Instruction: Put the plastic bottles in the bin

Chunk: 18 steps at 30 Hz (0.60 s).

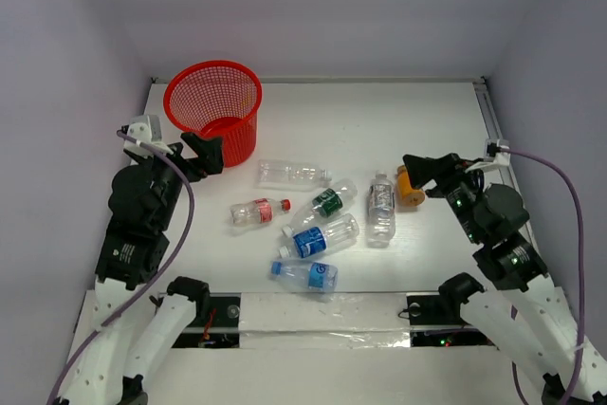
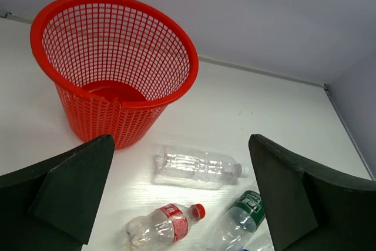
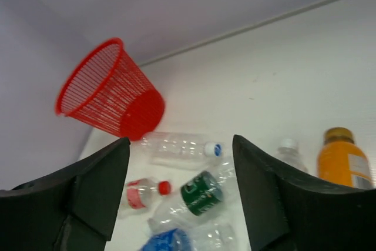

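Orange bottle half tucked behind the right fingers; green-label bottle runs off the left wrist view's bottom edge.

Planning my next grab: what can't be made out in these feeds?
Top external: the orange bottle is partly hidden behind the right gripper.
Left wrist: the bin hides part of its floor behind its near wall.
Left wrist: the green-label bottle is cut off by the bottom edge.
Right wrist: a blue-label bottle is blurred and cut off at the bottom edge.
All views: label print is too small to read.
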Motion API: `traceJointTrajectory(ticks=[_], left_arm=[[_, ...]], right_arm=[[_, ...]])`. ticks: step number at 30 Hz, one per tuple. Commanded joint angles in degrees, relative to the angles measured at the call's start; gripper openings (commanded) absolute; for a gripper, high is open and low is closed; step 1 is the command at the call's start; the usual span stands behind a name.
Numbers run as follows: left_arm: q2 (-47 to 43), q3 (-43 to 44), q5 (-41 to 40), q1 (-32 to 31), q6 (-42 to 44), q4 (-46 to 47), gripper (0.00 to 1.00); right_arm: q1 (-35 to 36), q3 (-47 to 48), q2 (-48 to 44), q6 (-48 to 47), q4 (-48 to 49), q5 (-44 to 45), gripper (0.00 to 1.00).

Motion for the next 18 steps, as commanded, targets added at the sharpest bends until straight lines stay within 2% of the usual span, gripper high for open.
traceJointTrajectory(ticks=[1,3,5,7,8,9,10,11,13,14,15,18], left_arm=[[-2.99,-2.53,0.86,-0.24,1.12,0.30,0.99],[-4.14,-4.30,3.75,-0.24,1.12,1.00,0.99],[-5.37,-6.76,5.96,-0.24,1.30,0.83,0.95],[-6.60,-9.82,8.59,-0.24,0.77,1.09,0.87],[-7.22,-10.98,9.65,-0.24,0.60,1.88,0.76],[-7.92,-12.12,10.53,-0.24,-0.36,2.32,0.67],[-9.93,-14.13,11.93,-0.24,-1.24,3.02,0.57],[-11.08,-14.85,13.33,-0.24,-1.42,4.68,0.39],[-14.23,-16.43,16.07,-0.24,-1.86,5.75,0.23],[-15.04,-16.79,16.51,-0.24,-2.04,6.19,0.08],[-15.83,-17.22,15.56,-1.29,-1.78,6.28,0.00],[-18.38,-17.76,13.26,-5.15,-2.39,5.49,0.00]], right_arm=[[0.44,5.22,3.64,1.43,-7.01,0.65,0.78],[0.44,6.63,6.01,1.61,-9.64,0.46,0.78],[0.44,7.95,9.00,1.52,-10.88,0.02,0.70],[0.44,6.47,9.97,2.57,-9.84,2.46,0.41],[0.44,5.85,10.33,3.10,-8.79,3.52,0.27],[-0.34,5.58,10.94,3.80,-8.34,3.71,0.08],[-1.04,5.84,12.08,3.81,-8.77,3.10,0.03],[-1.75,7.15,14.61,3.72,-9.47,3.53,0.00],[-4.90,8.47,17.26,2.76,-11.67,5.37,0.00],[-6.83,9.26,19.36,2.32,-12.46,5.55,0.00],[-11.55,10.32,20.25,1.53,-13.25,5.12,0.00],[-18.96,10.59,23.59,-0.22,-13.87,2.13,0.00]])
